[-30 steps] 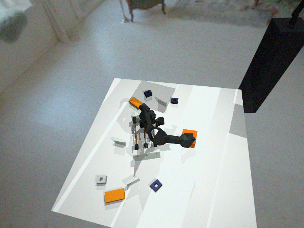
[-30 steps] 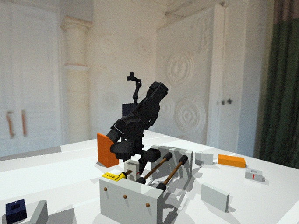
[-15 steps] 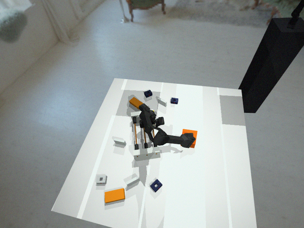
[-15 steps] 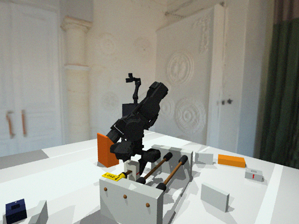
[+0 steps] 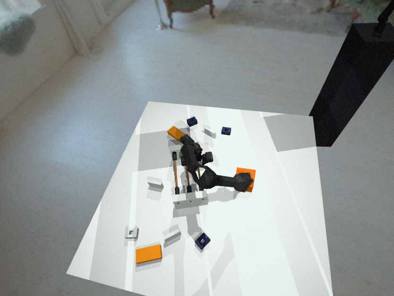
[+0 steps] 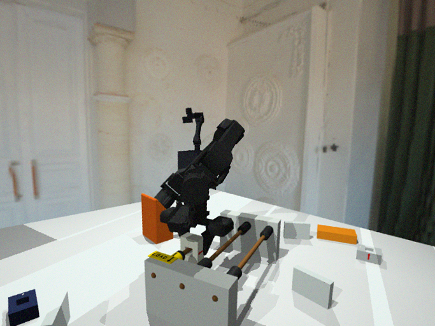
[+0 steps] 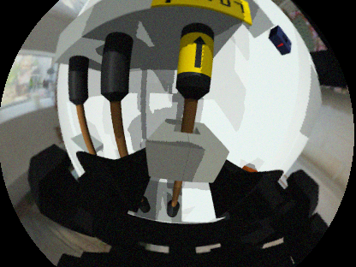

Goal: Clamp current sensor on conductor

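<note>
The light grey sensor (image 6: 191, 238) (image 7: 173, 159) sits around the LOAD conductor (image 7: 188, 115), which runs into it and out the other side. A thin seam shows on its face. I cannot tell whether it is latched. A red mark shows on its side in the exterior view; its direction is unclear. The LOAD label (image 6: 161, 256) (image 7: 218, 6) is on the end block, beside a yellow sleeve (image 7: 188, 57) with a black arrow. My gripper (image 6: 194, 244) (image 7: 181, 147) is part open, one finger at each side of the sensor, with little or no visible gap.
Two other conductors (image 5: 175, 171) (image 5: 187, 175) run alongside between the end blocks (image 5: 190, 197). Several dark blue and grey clamp-like blocks, grey slabs (image 5: 155, 182) (image 5: 172, 233) and orange blocks (image 5: 148, 254) (image 5: 174, 131) stand around. An orange block (image 6: 151, 218) is near the arm's base.
</note>
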Available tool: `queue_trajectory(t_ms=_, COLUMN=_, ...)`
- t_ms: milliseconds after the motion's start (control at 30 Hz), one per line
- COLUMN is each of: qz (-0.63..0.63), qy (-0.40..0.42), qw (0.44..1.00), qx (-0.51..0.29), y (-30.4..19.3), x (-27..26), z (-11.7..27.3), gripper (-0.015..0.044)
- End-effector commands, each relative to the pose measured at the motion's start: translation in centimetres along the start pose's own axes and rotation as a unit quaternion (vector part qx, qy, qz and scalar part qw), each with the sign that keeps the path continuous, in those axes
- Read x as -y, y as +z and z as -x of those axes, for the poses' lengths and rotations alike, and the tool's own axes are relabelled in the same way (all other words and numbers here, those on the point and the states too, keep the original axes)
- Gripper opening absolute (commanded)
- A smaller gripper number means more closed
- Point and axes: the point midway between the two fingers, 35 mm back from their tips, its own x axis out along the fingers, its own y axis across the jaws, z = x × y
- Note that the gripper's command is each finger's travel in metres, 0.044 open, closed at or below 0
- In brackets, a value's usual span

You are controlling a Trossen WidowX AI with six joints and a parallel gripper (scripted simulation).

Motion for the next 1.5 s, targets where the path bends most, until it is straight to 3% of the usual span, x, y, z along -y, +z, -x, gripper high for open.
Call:
queue_trajectory(t_ms=0, qz=0.001, qy=0.000, qw=1.000, qx=0.000, y=0.0, x=0.0, z=0.0, gripper=0.0271)
queue_trajectory(t_ms=767, qz=0.001, qy=0.000, qw=1.000, qx=0.000, y=0.0, x=0.0, z=0.0, gripper=0.0271)
queue_trajectory(t_ms=967, qz=0.001, qy=0.000, qw=1.000, qx=0.000, y=0.0, x=0.0, z=0.0, gripper=0.0429)
queue_trajectory(t_ms=1267, qz=0.001, qy=0.000, qw=1.000, qx=0.000, y=0.0, x=0.0, z=0.0, gripper=0.0440)
queue_trajectory(t_ms=1333, qz=0.001, qy=0.000, qw=1.000, qx=0.001, y=0.1, x=-0.1, z=1.1, gripper=0.0440)
queue_trajectory(t_ms=1467, qz=0.002, qy=0.000, qw=1.000, qx=0.005, y=0.2, x=-0.2, z=7.6, gripper=0.0440)
